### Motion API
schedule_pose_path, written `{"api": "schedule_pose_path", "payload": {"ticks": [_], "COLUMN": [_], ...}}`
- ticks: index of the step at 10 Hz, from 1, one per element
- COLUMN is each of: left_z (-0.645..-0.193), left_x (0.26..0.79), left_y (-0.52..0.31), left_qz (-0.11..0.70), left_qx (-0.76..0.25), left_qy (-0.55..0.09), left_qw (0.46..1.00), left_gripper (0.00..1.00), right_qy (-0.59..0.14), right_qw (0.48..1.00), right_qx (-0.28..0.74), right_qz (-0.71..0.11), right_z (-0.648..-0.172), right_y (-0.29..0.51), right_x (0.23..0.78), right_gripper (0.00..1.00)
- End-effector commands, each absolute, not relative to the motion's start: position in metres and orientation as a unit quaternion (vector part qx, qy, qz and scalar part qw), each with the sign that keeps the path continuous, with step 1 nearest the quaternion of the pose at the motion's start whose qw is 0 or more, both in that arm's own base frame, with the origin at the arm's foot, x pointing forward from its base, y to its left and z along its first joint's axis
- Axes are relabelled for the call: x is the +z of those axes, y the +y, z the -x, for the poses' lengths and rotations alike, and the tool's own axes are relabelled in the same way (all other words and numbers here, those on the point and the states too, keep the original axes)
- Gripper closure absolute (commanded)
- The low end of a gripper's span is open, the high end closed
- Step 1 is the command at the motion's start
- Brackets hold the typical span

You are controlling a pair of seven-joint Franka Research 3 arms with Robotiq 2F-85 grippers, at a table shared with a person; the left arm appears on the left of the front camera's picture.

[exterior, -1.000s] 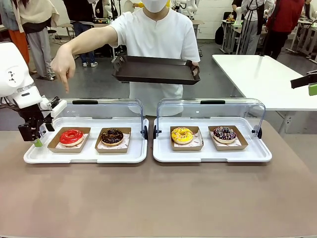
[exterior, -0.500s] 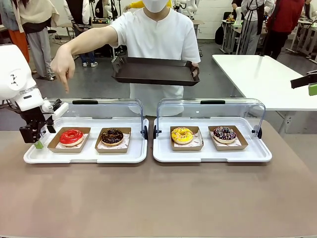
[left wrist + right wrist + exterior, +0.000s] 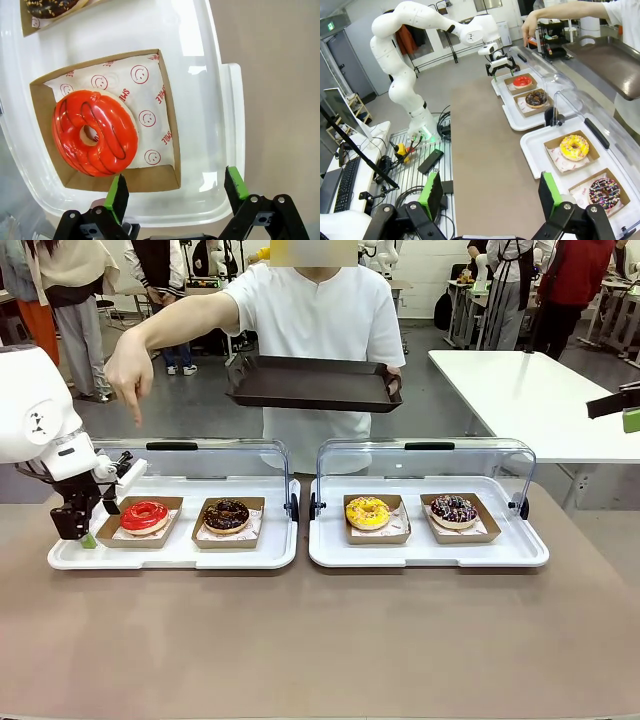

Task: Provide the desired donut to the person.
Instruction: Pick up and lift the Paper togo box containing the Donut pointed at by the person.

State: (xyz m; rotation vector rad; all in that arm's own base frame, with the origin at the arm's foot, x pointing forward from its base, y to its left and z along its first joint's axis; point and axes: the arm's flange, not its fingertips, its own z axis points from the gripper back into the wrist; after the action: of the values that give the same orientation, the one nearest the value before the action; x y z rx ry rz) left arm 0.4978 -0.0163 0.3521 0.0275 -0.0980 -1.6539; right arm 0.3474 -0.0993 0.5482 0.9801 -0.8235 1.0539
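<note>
A brown table (image 3: 320, 640) carries a left tray (image 3: 170, 560) and a right tray (image 3: 430, 561), side by side.

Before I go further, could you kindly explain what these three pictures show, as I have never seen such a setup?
Two white robot arms share a table with a person. The front picture looks across from the robot's side; the other two come from a camera on each wrist, looking along that arm's two green-padded fingers. Two white trays with open clear lids hold four boxed donuts: a red donut, a chocolate donut, a yellow donut and a sprinkled donut. The person holds a dark tray and points down, seemingly at the red donut. The left fingers hang open by its box, holding nothing; the right fingers, off to the side, are open and empty too.
</note>
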Motion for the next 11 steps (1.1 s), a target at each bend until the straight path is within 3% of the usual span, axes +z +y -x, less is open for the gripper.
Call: {"api": "schedule_pose_path", "payload": {"ticks": [1, 10, 11], "left_z": [-0.496, -0.499, -0.499], "left_x": [0.345, 0.325, 0.325], "left_y": [-0.020, -0.023, -0.023], "left_qz": [-0.034, -0.024, -0.027], "left_qx": [-0.726, -0.726, -0.729], "left_qy": [-0.031, -0.017, -0.022], "left_qw": [0.686, 0.687, 0.684], "left_gripper": [0.00, 0.00, 0.39], "right_qy": [-0.370, -0.370, -0.370], "right_qw": [0.670, 0.670, 0.670], "right_qx": [0.469, 0.469, 0.469], "right_qz": [-0.440, -0.440, -0.440], "right_z": [-0.348, -0.348, -0.348], "right_y": [-0.100, -0.100, -0.100], "right_x": [0.549, 0.549, 0.549], "right_gripper": [0.00, 0.00, 0.00]}}
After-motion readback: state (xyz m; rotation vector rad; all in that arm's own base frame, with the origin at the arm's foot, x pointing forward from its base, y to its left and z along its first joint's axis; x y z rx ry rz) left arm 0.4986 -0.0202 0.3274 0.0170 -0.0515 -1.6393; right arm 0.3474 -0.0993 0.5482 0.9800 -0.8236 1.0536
